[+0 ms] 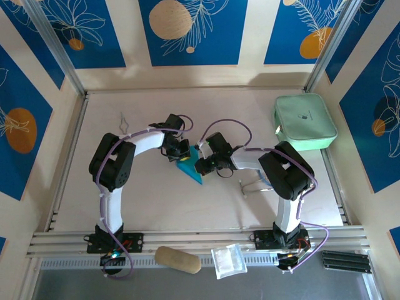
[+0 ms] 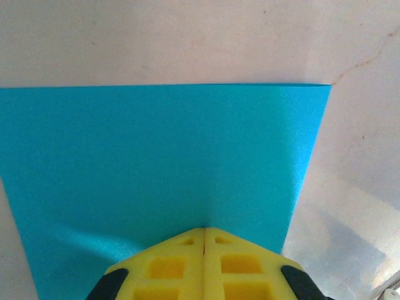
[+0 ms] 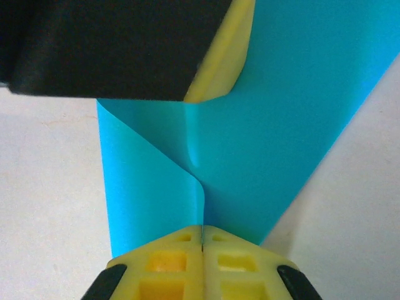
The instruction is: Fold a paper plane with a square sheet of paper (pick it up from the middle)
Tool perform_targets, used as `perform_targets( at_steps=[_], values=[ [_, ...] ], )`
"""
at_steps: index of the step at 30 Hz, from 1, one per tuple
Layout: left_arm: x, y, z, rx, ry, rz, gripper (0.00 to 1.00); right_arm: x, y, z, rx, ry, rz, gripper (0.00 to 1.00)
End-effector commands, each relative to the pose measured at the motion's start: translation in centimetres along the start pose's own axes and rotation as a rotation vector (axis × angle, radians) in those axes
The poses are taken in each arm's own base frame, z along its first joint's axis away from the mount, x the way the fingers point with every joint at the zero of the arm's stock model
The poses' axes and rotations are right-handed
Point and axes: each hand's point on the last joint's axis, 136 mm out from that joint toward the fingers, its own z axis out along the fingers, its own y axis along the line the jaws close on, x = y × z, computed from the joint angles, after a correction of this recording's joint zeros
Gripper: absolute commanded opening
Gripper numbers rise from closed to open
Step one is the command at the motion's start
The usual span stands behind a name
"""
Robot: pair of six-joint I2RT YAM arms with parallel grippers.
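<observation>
The blue sheet of paper [image 1: 189, 169] is near the middle of the table [image 1: 144, 200], between the 2 grippers. The left gripper [image 1: 179, 153] is closed & pressed on the face of the paper. The right gripper [image 1: 205, 164] is pinched tight on an edge. In the right wrist view the paper bends in a soft curl by the tips, w/ a small dent in it. I think the paper is very light, thin & floppy, not stiff. It may slip, crease or rip if pulled hard. Best to hold it by the edges on both sides & press gently. I can't tell if its low corner touches the table.
</observation>
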Motion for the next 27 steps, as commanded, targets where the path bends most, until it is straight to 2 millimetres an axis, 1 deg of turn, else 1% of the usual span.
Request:
perform_targets(
  at_steps=[1,4,6,8,9,12,15,18,20,23,27],
  values=[
    [-0.1,-0.7,-0.2,-0.006,0.007,0.029,0.04,0.5,-0.5,0.4,0.012,0.03,0.029,0.0],
    [-1.0,-1.8,-1.6,0.024,-0.032,0.035,0.07,0.7,-0.7,0.4,0.019,0.035,0.034,0.0],
    [-1.7,-2.0,-2.5,0.039,-0.067,0.023,0.09,1.0,-0.8,0.5,0.02,0.041,0.037,0.0],
    [-2.5,-1.7,-3.4,0.033,-0.107,0.006,0.14,1.0,-0.8,0.5,0.018,0.04,0.036,0.0],
    [-2.8,-1.2,-3.5,0.021,-0.117,-0.004,0.14,0.9,-0.8,0.5,0.016,0.039,0.036,0.0],
    [-2.9,-0.1,-3.4,0.004,-0.118,-0.037,0.14,0.8,-0.7,0.5,0.012,0.04,0.035,0.0],
    [-2.3,0.0,-3.8,0.019,-0.126,-0.058,0.15,0.8,-0.7,0.5,0.013,0.04,0.038,0.0],
    [-1.7,-0.1,-4.9,0.056,-0.156,-0.082,0.15,0.8,-0.8,0.5,0.014,0.043,0.042,0.0],
    [-1.0,-0.4,-5.9,0.096,-0.183,-0.099,0.18,0.8,-0.9,0.5,0.015,0.046,0.048,0.0],
    [0.2,-0.8,-6.8,0.163,-0.212,-0.128,0.21,0.9,-1.0,0.5,0.018,0.052,0.055,0.0],
    [2.2,-1.7,-6.5,0.251,-0.211,-0.166,0.25,1.0,-1.1,0.6,0.02,0.057,0.064,0.0]
  ],
)
